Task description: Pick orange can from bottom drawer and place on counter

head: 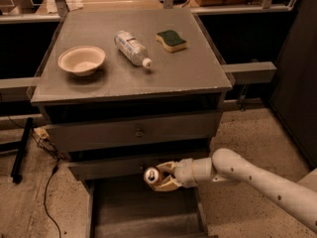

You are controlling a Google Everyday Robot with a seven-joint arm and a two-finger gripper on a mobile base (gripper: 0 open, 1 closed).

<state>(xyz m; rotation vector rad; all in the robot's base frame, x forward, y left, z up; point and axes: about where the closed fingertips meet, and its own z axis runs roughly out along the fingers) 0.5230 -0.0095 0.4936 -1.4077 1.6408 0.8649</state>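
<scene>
One gripper (159,177) over the bottom drawer (143,209); jaws clasping the orange can (151,175).

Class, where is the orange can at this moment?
Low in the camera view, near the middle: the gripper holds the can over the open bottom drawer, just in front of the middle drawer, well below the counter.

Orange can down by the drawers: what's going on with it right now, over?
Gripper shut on small orange drink can, over open grey bottom drawer. Not yet on flat grey counter. Counter's overhanging front edge juts above the can.
</scene>
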